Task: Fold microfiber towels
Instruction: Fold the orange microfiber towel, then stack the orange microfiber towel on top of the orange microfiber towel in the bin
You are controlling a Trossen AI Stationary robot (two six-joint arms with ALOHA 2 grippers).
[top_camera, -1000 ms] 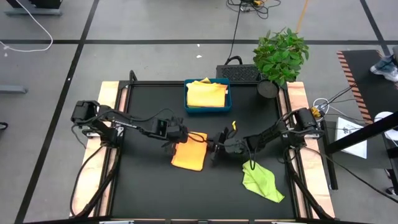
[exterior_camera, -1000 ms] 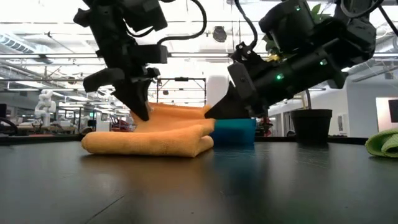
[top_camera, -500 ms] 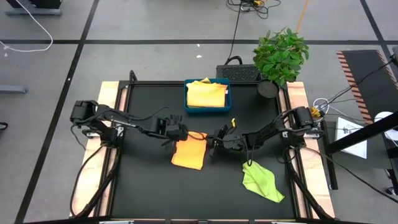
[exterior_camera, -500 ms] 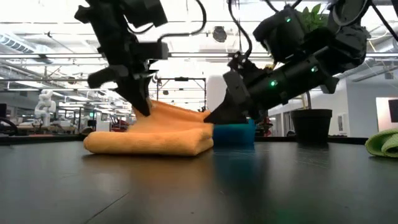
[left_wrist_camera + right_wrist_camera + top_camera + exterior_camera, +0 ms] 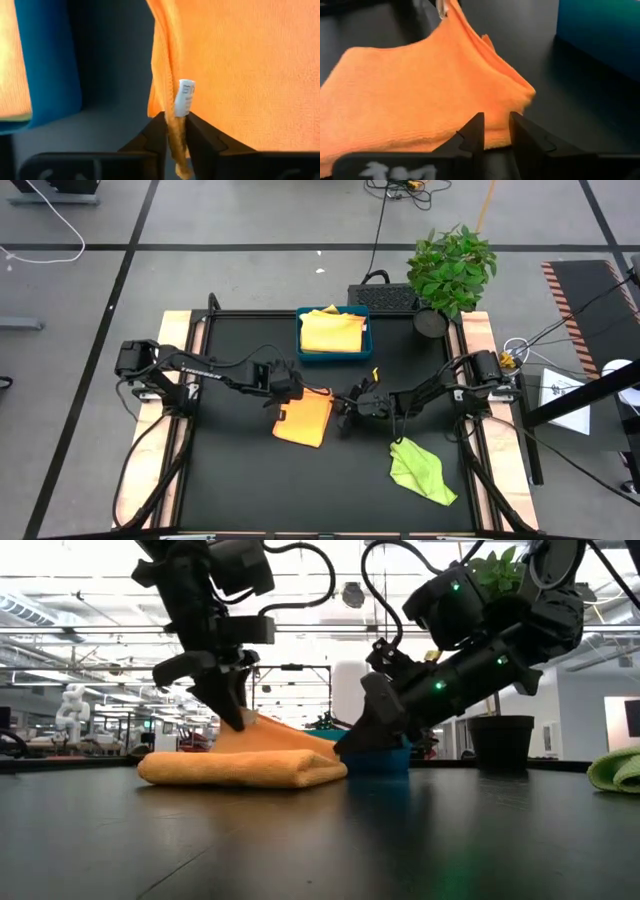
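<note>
Black tabletop [image 5: 240, 480] — folded orange towel [image 5: 304, 421] lengthwise near-far; left hand [image 5: 291, 393] pinches its corner, right hand [image 5: 343, 404] released

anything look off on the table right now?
Only the lime green towel, lying crumpled near the right front corner of the table, unfolded. The orange towel lies folded but angled mid-table. Nothing spilled or damaged.

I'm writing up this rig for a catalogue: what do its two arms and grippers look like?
Both arms are black and jointed, with black cables looping along them. The left gripper and right gripper each end in two dark wedge-shaped fingers. Small green lights glow on the right arm.
</note>
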